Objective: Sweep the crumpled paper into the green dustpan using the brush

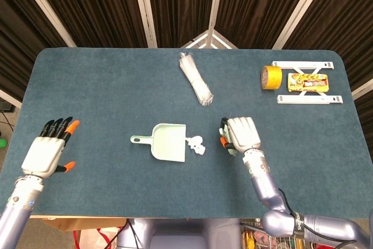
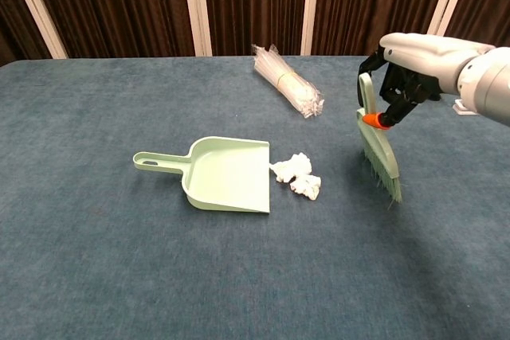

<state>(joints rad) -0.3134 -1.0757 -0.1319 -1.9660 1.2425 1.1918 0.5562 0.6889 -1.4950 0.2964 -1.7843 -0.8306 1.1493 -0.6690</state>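
Brush lifted beside the paper, dustpan waiting

Right robot hand (image 2: 410,65) curls its fingers around the handle of the brush (image 2: 378,146), holding it raised off the worktop (image 2: 96,260) with the bristles hanging down and angled slightly to the right. The brush hangs to the right of the crumpled paper (image 2: 298,174), apart from it. The paper lies on the blue surface just beside the open mouth of the green dustpan (image 2: 225,173), whose handle points left.

Left robot hand (image 1: 49,151) hovers over the near left part of the worktop, fingers spread and holding nothing, well apart from the dustpan.

Bare surface lies between the brush and the paper, and across the near edge. A bundle of clear straws (image 2: 288,81) sits behind the paper. A roll of yellow tape (image 1: 271,77) and a white tray (image 1: 309,90) occupy the far right corner.
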